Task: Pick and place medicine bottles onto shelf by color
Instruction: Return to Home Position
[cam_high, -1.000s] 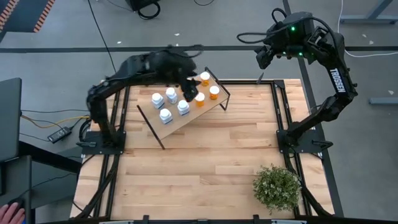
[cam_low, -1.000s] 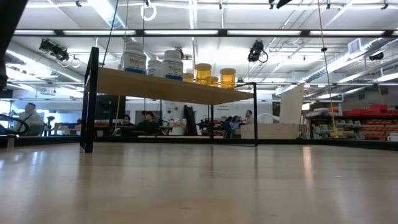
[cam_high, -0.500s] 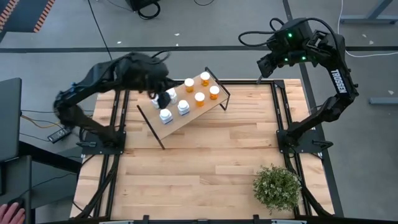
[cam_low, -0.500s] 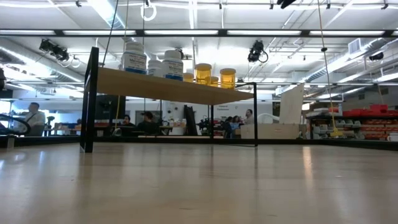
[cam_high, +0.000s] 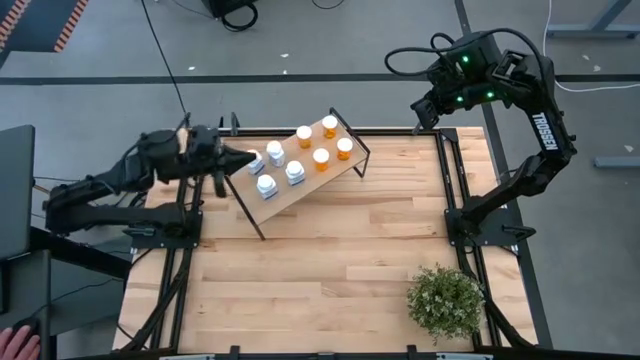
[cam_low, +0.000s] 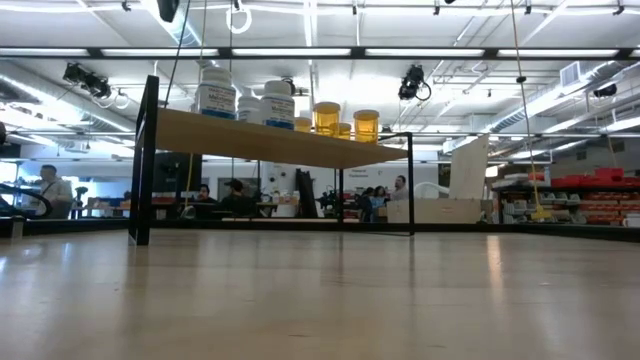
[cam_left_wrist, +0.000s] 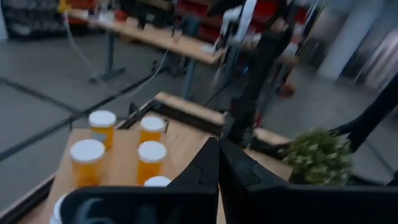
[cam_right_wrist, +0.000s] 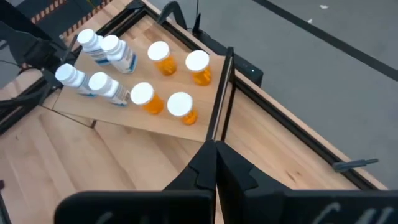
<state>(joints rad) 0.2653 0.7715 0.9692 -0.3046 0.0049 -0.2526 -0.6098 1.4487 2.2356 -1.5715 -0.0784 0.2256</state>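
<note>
The shelf, a slanted wooden board on a black frame, stands at the table's far side, left of the middle. On it stand several white medicine bottles toward its left end and several orange ones toward its right end, all upright on their bases. In the low view the bottles line the top of the shelf board. My left gripper is shut and empty, just left of the shelf's left end. My right gripper is shut and empty, high over the table's far right edge.
A green potted plant stands near the table's front right corner. Bare wooden tabletop stretches in front of the shelf. People sit in the room behind the table.
My left gripper has drawn back from above the orange bottles on the shelf toward the table's left edge, and its arm has folded back to the left, still high. The bottles and the shelf stand as before.
</note>
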